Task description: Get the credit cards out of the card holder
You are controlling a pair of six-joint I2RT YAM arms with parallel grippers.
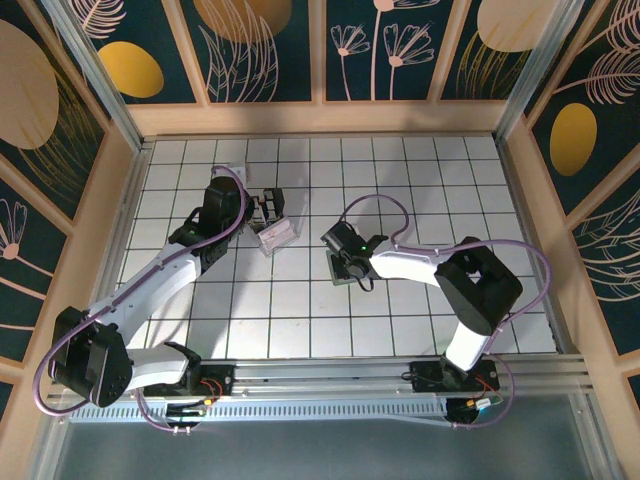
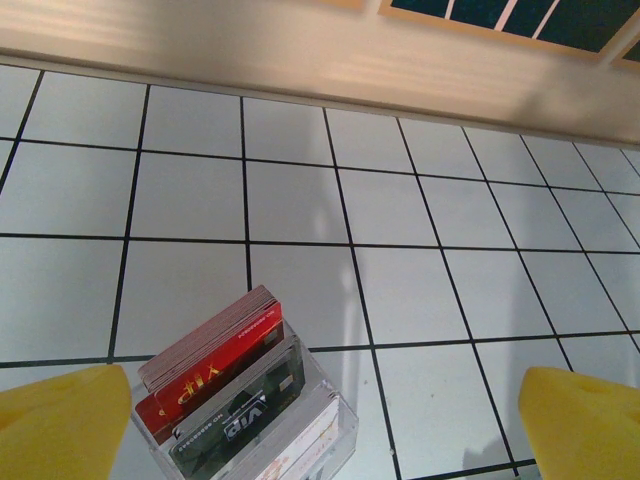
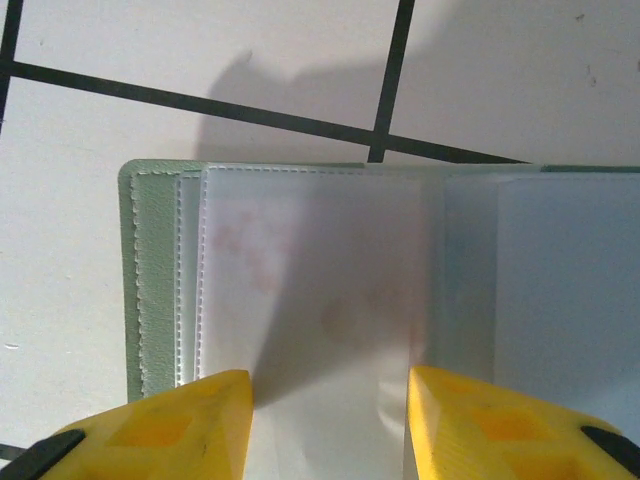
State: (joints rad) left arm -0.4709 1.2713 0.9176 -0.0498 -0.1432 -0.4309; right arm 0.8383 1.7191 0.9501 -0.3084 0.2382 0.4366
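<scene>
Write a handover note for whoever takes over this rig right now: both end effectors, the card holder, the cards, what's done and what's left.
Left end effector: wide open, empty, hovering over the clear box of cards.
Right end effector: part open, straddling a clear sleeve of the card holder, apparently clamping nothing.
The holder lies open and flat on the table. Pinkish print shows through the sleeve, so at least one of the credit cards seems to be inside.
Done: holder opened.
Left: pull the cards out.

Pale green, white-stitched card holder (image 3: 318,262)
</scene>
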